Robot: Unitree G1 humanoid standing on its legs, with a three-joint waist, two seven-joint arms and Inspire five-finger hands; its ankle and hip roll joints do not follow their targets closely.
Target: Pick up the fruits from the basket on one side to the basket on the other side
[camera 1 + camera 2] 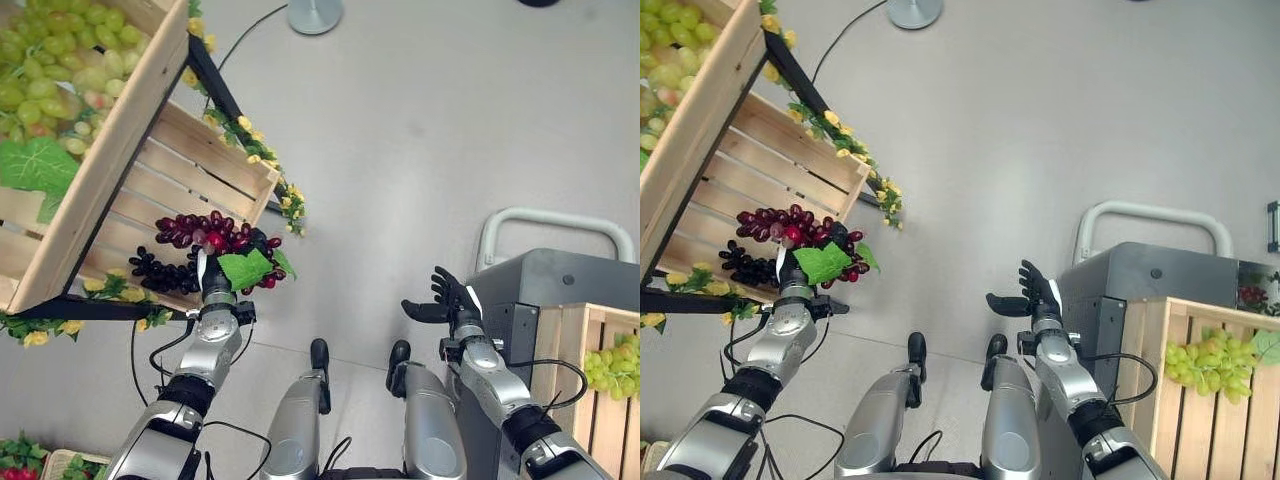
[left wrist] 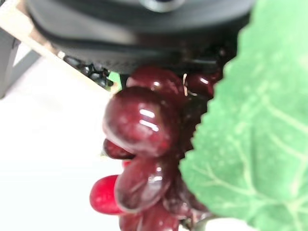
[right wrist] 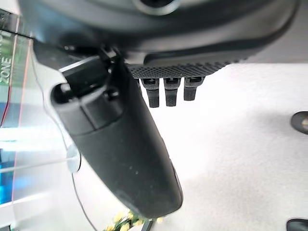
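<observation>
The left hand (image 1: 212, 275) is raised in front of the lower wooden crate (image 1: 190, 190) on the stand at the robot's left, with its fingers curled around a bunch of dark red grapes (image 1: 215, 235) that carries a green leaf (image 1: 245, 268). The bunch sits above the hand, mostly over the crate's front end and its slats, so it looks brought in and held free, probably so it can travel without catching on the wood. In the left wrist view the red grapes (image 2: 144, 125) and the leaf (image 2: 250, 144) press close against the palm, which suggests a firm hold near the stem, not a loose pinch. A bunch of black grapes (image 1: 165, 272) lies at the front edge of the same crate, just beside the held bunch, and looks already placed. The upper crate (image 1: 90, 160) is tilted toward the robot and holds green grapes (image 1: 70, 50), likely angled so the fruit is easy to see and reach. At the robot's right a wooden basket (image 1: 1200, 400) stands beside a grey cart (image 1: 1160, 280), and a bunch of green grapes (image 1: 1210, 362) still lies inside near its top edge; this seems the place the fruit is taken from. The right hand (image 1: 445, 300) hangs over the floor between the two sides, fingers straight and relaxed and holding nothing, perhaps simply kept out of the way.
</observation>
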